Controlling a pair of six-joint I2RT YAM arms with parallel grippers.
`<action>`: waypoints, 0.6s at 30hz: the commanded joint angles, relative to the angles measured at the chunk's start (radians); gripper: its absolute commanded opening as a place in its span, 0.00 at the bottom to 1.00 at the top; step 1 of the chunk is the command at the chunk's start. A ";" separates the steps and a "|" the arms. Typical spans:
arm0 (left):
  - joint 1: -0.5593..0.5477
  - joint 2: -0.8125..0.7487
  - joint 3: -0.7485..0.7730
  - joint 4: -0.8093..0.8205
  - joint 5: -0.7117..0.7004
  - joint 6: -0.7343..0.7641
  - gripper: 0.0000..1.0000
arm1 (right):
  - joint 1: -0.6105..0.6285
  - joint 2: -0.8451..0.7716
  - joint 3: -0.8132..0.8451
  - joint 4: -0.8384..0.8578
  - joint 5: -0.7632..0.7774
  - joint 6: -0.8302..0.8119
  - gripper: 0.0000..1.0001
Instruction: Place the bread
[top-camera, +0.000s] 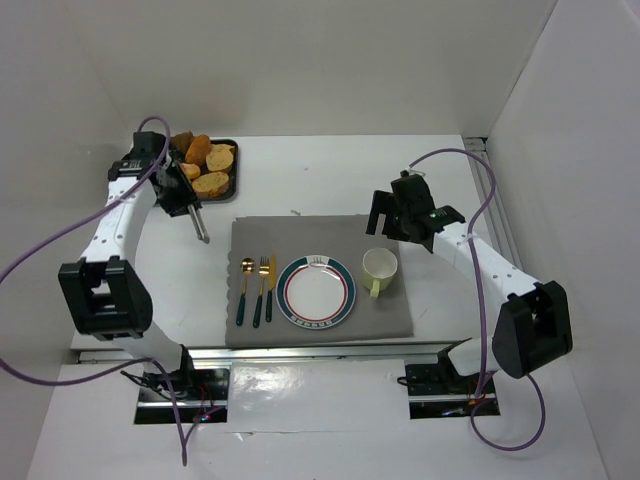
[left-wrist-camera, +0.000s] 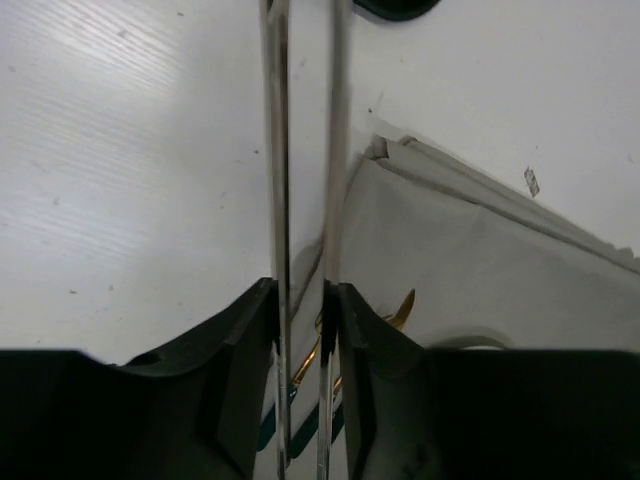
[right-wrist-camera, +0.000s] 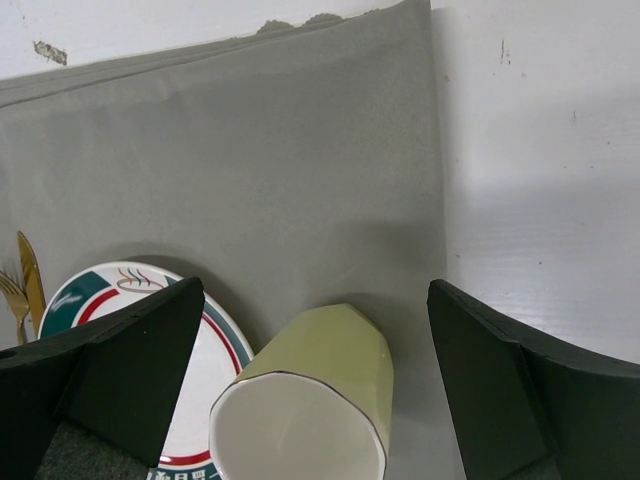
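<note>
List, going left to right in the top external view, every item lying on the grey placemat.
gold spoon with dark handle → gold fork → gold knife → striped plate → pale green cup

Bread (top-camera: 211, 183) | several golden-brown toasted slices, paler yellowish faces | lying flat, overlapping | in the black tray (top-camera: 236, 165) | far-left corner of my table (top-camera: 330, 170)
</note>
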 joint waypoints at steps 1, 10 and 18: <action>-0.027 0.073 0.104 -0.038 0.120 0.052 0.45 | 0.006 -0.025 0.040 0.023 0.020 -0.010 1.00; -0.069 0.153 0.196 -0.049 0.096 0.061 0.58 | 0.006 -0.006 0.040 0.023 0.020 -0.001 1.00; -0.213 0.232 0.305 -0.074 -0.240 0.102 0.58 | 0.006 0.003 0.040 0.023 0.020 -0.001 1.00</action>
